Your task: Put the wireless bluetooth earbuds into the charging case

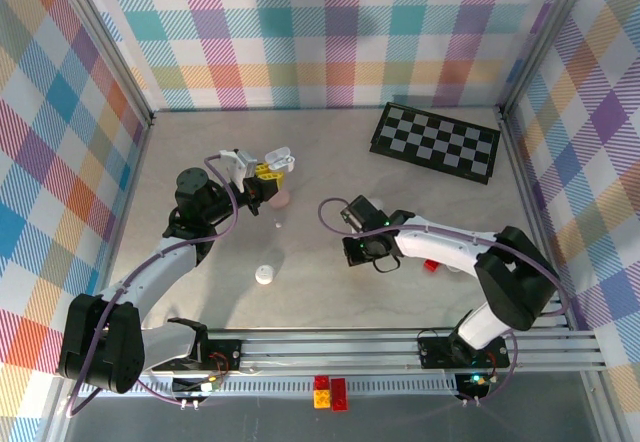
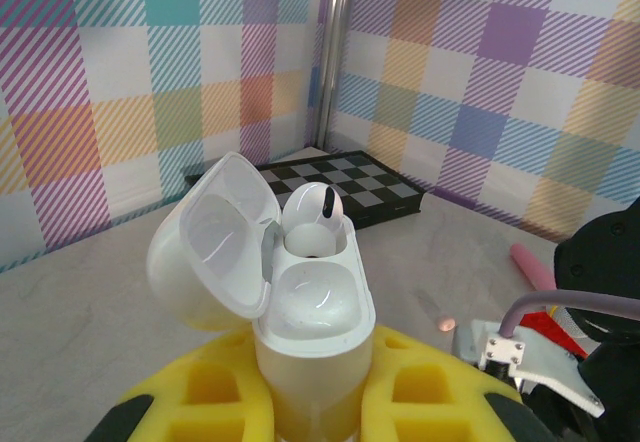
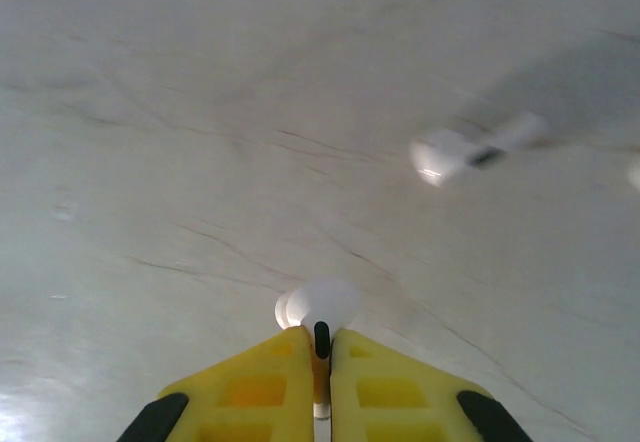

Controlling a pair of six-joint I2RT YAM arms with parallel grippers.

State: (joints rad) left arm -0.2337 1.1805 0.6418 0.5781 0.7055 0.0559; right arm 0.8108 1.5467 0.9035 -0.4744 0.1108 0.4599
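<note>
white case [image 2: 312, 314], black-and-white checked board [image 1: 435, 143], plaid walls [image 1: 320, 32]

I can read no writing, label, brand, number or sign on anything in my views.
</note>
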